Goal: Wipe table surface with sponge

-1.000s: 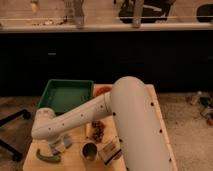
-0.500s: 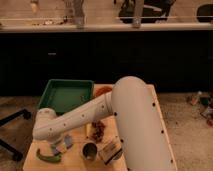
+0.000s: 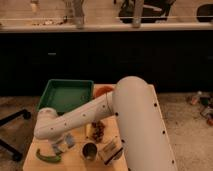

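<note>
- The gripper [image 3: 56, 144] hangs under the wrist at the near-left corner of the table surface [image 3: 75, 161]. Its jaws are closed, down at the blue-grey sponge [image 3: 68, 142].
- Check that you really have the sponge clamped before you sweep; the contact itself is not visible.
- Press the sponge flat and drag it in straight, overlapping strokes along the planks.
- Steer round the curved green object [image 3: 47, 157] just beside you and the metal cup [image 3: 90, 150] near your right.
- Keep clear of the dark clutter [image 3: 98, 131] and the green tray [image 3: 67, 95] further back.
- The thick arm [image 3: 137, 125] covers most of the table's right half, so you cannot judge what lies there.
- The near edge of the table is cut off.
</note>
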Robot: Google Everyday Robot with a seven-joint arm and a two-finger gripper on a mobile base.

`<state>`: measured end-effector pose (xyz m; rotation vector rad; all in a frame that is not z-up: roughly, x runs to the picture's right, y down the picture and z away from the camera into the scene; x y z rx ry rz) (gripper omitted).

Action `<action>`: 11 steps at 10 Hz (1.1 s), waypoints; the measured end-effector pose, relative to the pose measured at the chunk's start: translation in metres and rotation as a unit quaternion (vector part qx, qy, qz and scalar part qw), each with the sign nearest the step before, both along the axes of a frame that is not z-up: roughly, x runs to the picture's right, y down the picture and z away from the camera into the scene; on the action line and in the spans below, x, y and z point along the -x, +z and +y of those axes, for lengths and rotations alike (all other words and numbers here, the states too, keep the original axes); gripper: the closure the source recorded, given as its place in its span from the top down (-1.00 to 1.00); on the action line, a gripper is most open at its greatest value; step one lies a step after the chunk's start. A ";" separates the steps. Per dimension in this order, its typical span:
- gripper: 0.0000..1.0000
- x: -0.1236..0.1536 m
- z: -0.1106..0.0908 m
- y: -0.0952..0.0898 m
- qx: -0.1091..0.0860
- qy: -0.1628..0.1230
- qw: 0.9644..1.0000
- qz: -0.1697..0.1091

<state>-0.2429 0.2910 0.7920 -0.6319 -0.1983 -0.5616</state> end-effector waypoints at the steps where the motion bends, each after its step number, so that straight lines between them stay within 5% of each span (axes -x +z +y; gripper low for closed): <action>1: -1.00 -0.001 -0.008 0.005 -0.004 -0.002 1.000 0.002; 5: -1.00 0.021 -0.029 0.007 -0.018 -0.028 0.999 -0.012; 8: -1.00 0.031 -0.008 -0.017 -0.021 -0.050 0.998 -0.020; 11: -1.00 0.002 0.002 -0.020 -0.015 -0.036 0.999 -0.003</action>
